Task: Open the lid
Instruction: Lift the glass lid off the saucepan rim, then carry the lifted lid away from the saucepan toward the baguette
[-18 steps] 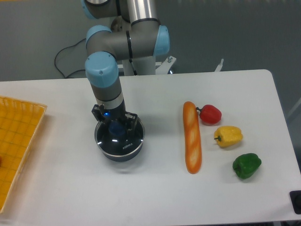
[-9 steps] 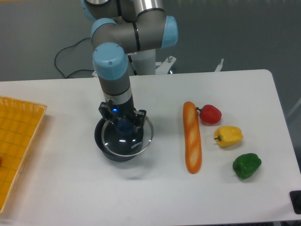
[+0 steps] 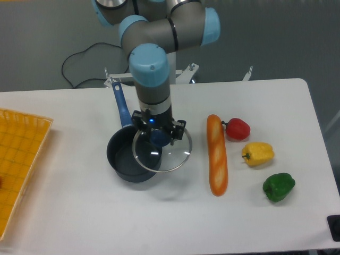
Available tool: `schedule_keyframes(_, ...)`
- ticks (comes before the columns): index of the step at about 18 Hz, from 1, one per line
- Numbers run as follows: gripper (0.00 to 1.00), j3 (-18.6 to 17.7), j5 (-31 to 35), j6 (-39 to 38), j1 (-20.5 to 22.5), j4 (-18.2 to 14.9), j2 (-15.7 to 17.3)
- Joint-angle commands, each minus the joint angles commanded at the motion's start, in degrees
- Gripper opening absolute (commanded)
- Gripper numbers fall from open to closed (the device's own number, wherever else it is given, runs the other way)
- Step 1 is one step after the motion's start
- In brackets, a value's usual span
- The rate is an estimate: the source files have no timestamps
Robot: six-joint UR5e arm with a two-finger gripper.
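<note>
Even, bright overhead light fills the frame, and the white worktop [image 3: 79,212] reads almost flat white without blowing out. Shadows are soft and short: a faint grey patch lies on the worktop at lower centre, below the round clear glass lid with a metal rim [image 3: 162,154], and thin dark edges hug the long orange baguette [image 3: 217,154] and the green bell pepper [image 3: 278,186]. A pale glint sits on the glass. The grey background across the top is dimmer. Focus is slightly soft throughout, with mild compression haze; straight edges show no obvious bending.
</note>
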Motion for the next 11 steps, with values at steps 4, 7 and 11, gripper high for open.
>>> schedule_keyframes(4, 0.37, 1.6, -0.3, 5.0, 1.8, -1.1, -0.2)
schedule_keyframes(7, 0.37, 2.0, -0.4, 7.7, 2.8, -2.3, -0.5)
schedule_keyframes(11, 0.37, 2.5, 0.0, 8.3, 3.9, -2.2, -2.5)
